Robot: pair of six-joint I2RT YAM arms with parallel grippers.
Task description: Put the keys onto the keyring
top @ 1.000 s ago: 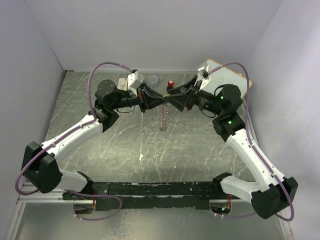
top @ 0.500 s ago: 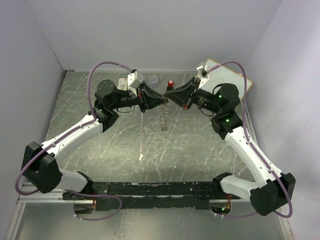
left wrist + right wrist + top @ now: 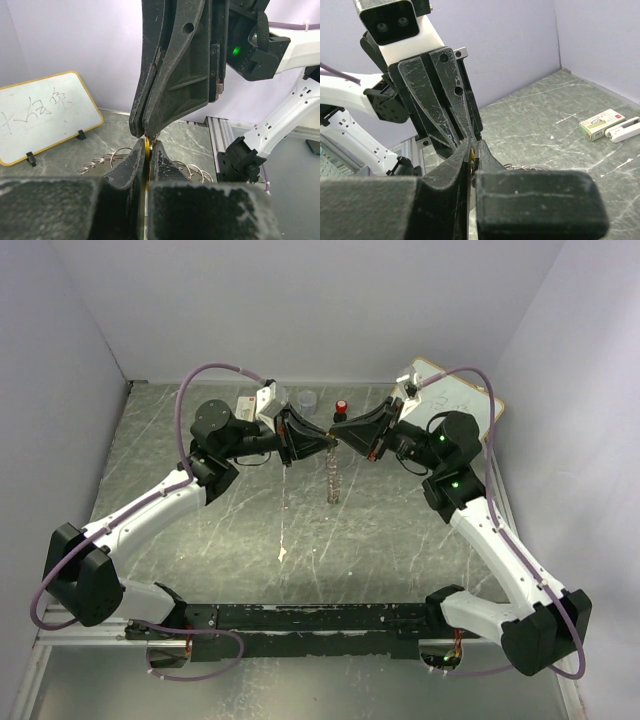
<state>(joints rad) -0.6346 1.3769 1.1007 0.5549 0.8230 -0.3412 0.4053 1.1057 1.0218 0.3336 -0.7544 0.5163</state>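
Both arms meet mid-frame: right gripper (image 3: 337, 436) just clamped onto the yellow key (image 3: 148, 146) my left gripper (image 3: 322, 443) pinches (keyring (image 3: 330, 480) dangling below). I reckon threading's on.

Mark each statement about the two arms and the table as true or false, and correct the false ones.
1. The left pincer and the right pincer meet tip to tip above the table. True.
2. Both pincers stand wide open. False: both are shut, with the yellow-orange key pinched where they meet.
3. The red-capped knob stands on the table behind the pincers. True.
4. The whiteboard lies flat in the middle of the table. False: it stands propped at the far right corner.
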